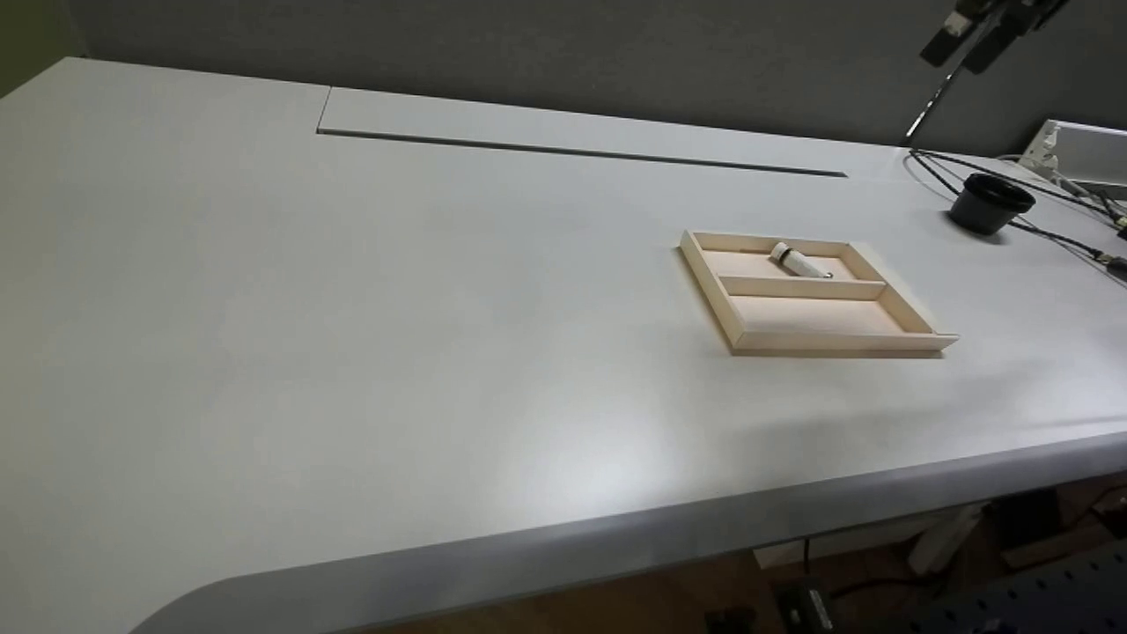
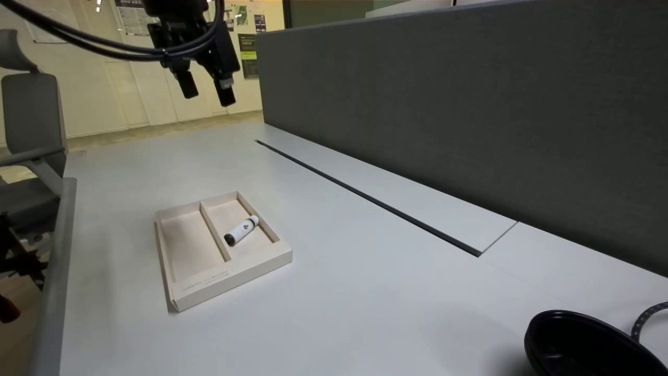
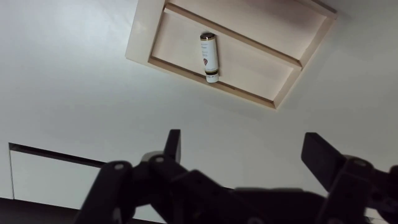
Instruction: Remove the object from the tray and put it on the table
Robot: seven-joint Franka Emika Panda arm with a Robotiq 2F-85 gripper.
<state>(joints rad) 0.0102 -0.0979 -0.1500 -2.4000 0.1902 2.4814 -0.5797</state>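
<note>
The object (image 1: 799,261) is a small white tube with a dark band near its white-capped end and a dark other end. It lies aslant in one compartment of the light-wood tray (image 1: 836,342), between divider and rim, in both exterior views (image 2: 241,231). In the wrist view the tube (image 3: 210,56) has its white cap against the tray's rim (image 3: 140,34). The tray lies on the white table (image 1: 440,352). My gripper (image 3: 242,137) is open and empty, high above the table and apart from the tray; it also shows in both exterior views (image 1: 960,60) (image 2: 209,98).
A black round cup-like item (image 1: 990,204) with cables stands on the table, also in an exterior view (image 2: 589,344). A grey partition (image 2: 443,104) runs along the table's back edge. A long dark slot (image 2: 365,196) lies before it. A chair (image 2: 31,115) stands beside the table.
</note>
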